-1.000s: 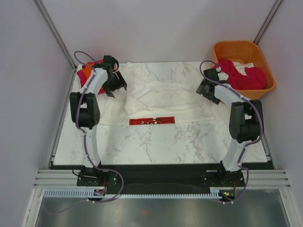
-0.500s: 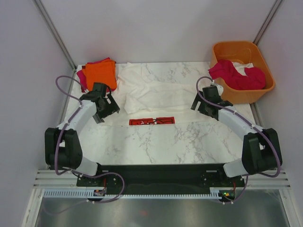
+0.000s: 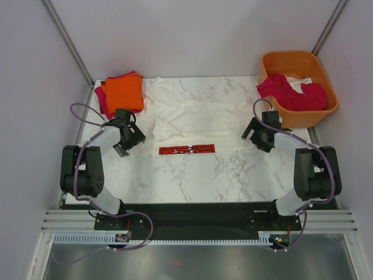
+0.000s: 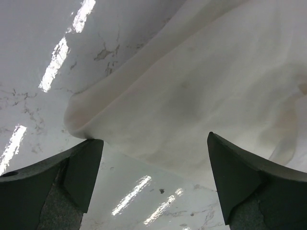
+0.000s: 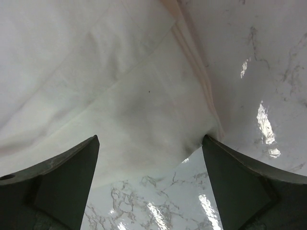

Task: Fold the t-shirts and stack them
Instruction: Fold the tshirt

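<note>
The white t-shirt [image 3: 198,114] lies spread across the middle of the marble table [image 3: 192,175], with its red logo panel [image 3: 187,149] at the near edge. A folded orange tee [image 3: 123,92] sits at the far left corner. Magenta-red tees [image 3: 291,93] fill the orange tub [image 3: 319,70]. The left gripper [image 4: 153,141] and the right gripper [image 5: 150,139] stand with jaws wide apart over the white t-shirt's near corners, holding nothing.

A white cloth t-shirt with a red logo panel [image 3: 198,114] lies spread across the middle of the marble worktop [image 3: 233,175]. Behind it on the left, a folded orange cloth tee [image 3: 123,92] rests on a folded magenta-red tee [image 3: 102,99]. At the far right, a rigid orange plastic tub [image 3: 298,62] holds a crumpled magenta-red tee [image 3: 288,93]. The left pincer [image 3: 130,142] is at the spread shirt's near-left edge, and the right pincer [image 3: 256,139] is at its near-right edge.
</note>
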